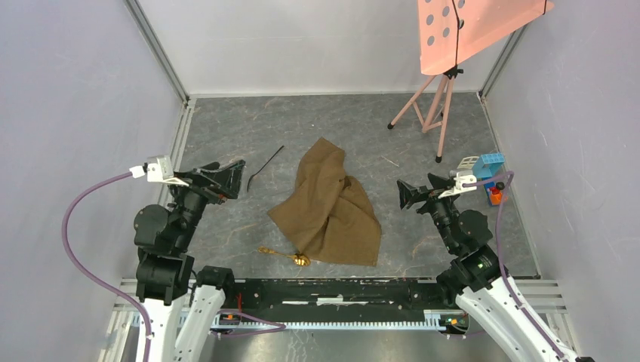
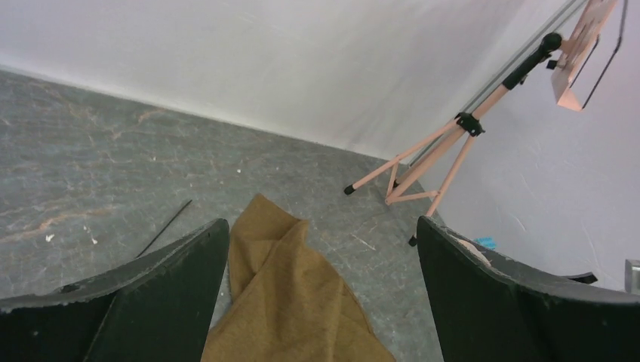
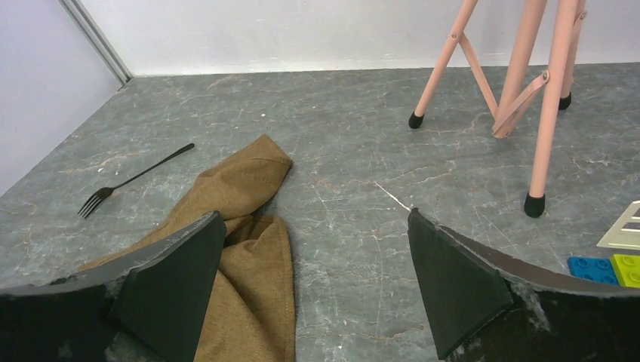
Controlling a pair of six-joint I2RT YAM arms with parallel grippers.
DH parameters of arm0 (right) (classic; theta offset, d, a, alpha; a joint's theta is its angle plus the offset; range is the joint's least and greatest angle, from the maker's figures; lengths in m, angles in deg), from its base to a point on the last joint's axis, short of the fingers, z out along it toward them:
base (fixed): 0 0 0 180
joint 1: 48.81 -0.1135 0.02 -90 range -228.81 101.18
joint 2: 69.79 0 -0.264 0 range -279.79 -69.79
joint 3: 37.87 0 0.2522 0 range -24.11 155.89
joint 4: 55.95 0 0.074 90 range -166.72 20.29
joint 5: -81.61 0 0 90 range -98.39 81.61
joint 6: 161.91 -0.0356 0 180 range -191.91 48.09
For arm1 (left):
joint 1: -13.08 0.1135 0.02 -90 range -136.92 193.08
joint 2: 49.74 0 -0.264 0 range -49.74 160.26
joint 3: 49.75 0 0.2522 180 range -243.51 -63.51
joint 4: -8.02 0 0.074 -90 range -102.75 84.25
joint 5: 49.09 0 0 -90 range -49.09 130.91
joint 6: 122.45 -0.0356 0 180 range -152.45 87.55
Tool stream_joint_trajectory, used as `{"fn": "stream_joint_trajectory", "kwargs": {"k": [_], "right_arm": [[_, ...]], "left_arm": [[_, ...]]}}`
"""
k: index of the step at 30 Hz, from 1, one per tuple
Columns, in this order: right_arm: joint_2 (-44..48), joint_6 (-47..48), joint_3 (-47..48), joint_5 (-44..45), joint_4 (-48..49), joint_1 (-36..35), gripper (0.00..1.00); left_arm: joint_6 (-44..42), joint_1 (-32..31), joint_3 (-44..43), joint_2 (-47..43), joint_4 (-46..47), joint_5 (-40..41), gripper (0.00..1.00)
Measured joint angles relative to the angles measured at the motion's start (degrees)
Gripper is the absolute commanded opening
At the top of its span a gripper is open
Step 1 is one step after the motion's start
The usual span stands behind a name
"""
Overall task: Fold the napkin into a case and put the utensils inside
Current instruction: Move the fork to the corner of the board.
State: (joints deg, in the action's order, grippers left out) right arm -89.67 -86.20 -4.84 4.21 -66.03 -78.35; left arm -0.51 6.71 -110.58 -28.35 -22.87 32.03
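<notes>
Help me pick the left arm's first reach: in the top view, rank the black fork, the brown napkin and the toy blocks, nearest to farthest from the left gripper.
From the left gripper:
1. black fork, just right of it.
2. brown napkin, mid-table.
3. toy blocks, far right edge, beyond the right gripper.

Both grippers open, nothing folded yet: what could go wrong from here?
1. The napkin lies crumpled with layers overlapping, so the left gripper or right gripper may pinch more than one layer and skew the fold.
2. The gold spoon lies at the napkin's near edge; dragging the cloth could shove or cover it.
3. The black fork is thin and flat on the table, so a grasp may slip.
</notes>
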Motion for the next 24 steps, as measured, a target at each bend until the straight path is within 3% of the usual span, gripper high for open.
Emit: {"fn": "stream_joint_trajectory", "kwargs": {"k": [6,11,14,19,24], "right_arm": [[-1.53,0.2,0.0,0.33,-0.42,0.0,0.98],[-5.25,3.15,0.0,-3.93,-1.36,0.0,0.98],[-7.65,4.61,0.0,-6.69,-2.14,0.0,0.98],[-9.11,5.62,-0.02,-10.19,-2.43,0.0,0.98],[-8.11,5.62,-0.76,-11.39,-1.42,0.0,0.98]], "left_arm": [[0.07,-0.02,-1.25,5.27,-9.29,1.09,1.0],[0.2,-0.09,-1.88,16.33,-21.94,5.95,1.0],[1.01,-0.09,-1.31,23.54,-24.81,7.13,1.0],[5.53,-0.07,1.01,36.96,-21.09,7.72,1.0],[12.2,0.17,1.84,51.69,-6.14,0.7,1.0]]}}
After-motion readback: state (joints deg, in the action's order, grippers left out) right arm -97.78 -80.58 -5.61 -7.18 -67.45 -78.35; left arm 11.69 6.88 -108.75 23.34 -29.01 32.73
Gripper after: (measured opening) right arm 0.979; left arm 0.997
